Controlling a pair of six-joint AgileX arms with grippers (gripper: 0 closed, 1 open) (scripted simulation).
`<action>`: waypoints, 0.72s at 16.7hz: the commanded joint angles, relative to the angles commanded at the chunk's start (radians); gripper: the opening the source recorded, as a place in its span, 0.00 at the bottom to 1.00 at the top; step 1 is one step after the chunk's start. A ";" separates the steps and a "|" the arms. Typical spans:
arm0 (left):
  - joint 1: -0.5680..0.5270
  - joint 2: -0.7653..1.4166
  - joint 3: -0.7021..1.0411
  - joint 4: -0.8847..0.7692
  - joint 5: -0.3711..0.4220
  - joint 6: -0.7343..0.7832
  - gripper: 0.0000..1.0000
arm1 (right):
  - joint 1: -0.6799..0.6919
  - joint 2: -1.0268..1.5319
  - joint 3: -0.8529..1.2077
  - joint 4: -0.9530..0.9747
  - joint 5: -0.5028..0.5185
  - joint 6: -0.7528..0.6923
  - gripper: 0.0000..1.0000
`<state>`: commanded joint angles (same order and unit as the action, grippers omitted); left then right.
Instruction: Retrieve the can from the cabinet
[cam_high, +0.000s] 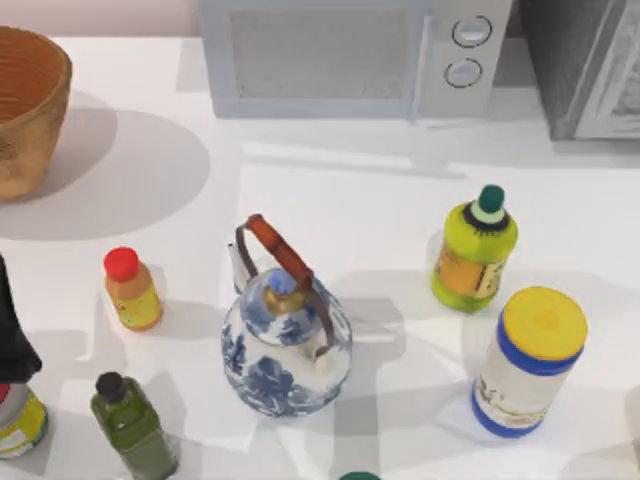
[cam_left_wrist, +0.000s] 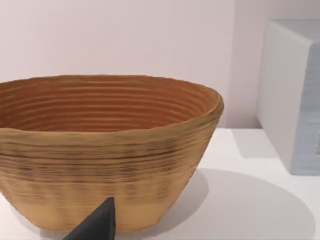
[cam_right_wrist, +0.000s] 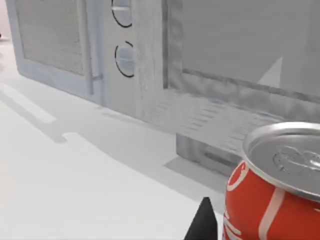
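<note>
Cabinet, dark speckled grey and boxy, stands at the table's back right corner beside the white microwave with its two round knobs. Close to the right wrist camera sits one red can with a silver lid, at the gripper's finger before the cabinet. A ribbed wooden bowl faces the left wrist camera. I count four bottles and one blue-and-white porcelain kettle. Neither gripper's jaw state can be told.

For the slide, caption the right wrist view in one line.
Red can close to the right wrist camera, cabinet and microwave behind.
</note>
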<state>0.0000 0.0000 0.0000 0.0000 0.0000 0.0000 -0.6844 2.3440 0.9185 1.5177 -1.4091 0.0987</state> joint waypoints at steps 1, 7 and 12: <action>0.000 0.000 0.000 0.000 0.000 0.000 1.00 | -0.008 0.026 0.011 0.018 -0.016 0.001 0.00; 0.000 0.000 0.000 0.000 0.000 0.000 1.00 | -0.009 0.045 0.017 0.029 -0.026 0.002 0.00; 0.000 0.000 0.000 0.000 0.000 0.000 1.00 | 0.042 0.062 0.035 0.001 0.029 -0.030 0.00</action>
<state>0.0000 0.0000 0.0000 0.0000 0.0000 0.0000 -0.6421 2.4058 0.9538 1.5183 -1.3806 0.0686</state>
